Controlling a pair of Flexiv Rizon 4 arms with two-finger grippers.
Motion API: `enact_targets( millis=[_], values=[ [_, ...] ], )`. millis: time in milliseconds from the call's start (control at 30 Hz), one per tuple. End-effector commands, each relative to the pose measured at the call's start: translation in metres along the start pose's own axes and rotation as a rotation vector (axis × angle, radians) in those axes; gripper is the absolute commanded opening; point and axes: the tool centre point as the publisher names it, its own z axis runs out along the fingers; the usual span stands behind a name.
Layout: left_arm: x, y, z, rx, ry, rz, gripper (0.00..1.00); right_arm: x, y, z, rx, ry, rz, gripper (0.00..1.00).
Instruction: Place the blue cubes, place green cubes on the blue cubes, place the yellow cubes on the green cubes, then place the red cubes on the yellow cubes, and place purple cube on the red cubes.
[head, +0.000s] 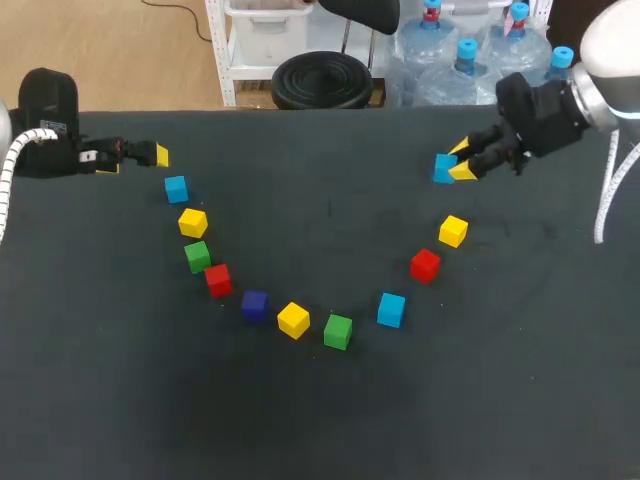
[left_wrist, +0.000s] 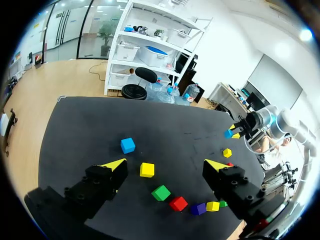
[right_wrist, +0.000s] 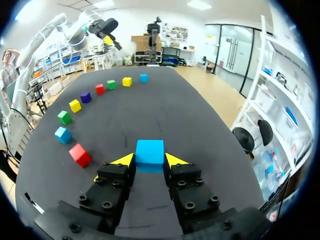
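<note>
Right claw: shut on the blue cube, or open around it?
Shut on it. In the right wrist view, both yellow tips of the right claw touch opposite sides of the small blue cube, no gap showing.

Right jaws clamped on blue cube, yellow tips pressing its two sides. Black tabletop stretching ahead. Near red cube just beside jaws. Beyond it, curved row, each cube apart from the next: second blue cube, green cube, yellow cube, purple cube, far red cube, far green cube, far yellow cube, far blue cube. Left arm above tabletop's far end.
</note>
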Motion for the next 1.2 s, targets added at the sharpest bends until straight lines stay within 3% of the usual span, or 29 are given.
enact_targets(
  millis=[33, 467, 1200],
  values=[
    [-0.001, -0.001, 0.000, -0.006, 0.006, -0.001, 1.00, -0.016, 0.016, 0.006, -0.001, 0.012, -0.009, 0.00],
    [-0.001, -0.001, 0.000, -0.006, 0.006, -0.001, 1.00, -0.045, 0.068, 0.055, -0.094, -0.012, -0.030, 0.00],
    [-0.001, -0.001, 0.000, -0.006, 0.006, -0.001, 1.00, -0.056, 0.100, 0.120, -0.207, -0.031, -0.081, 0.00]
  ],
)
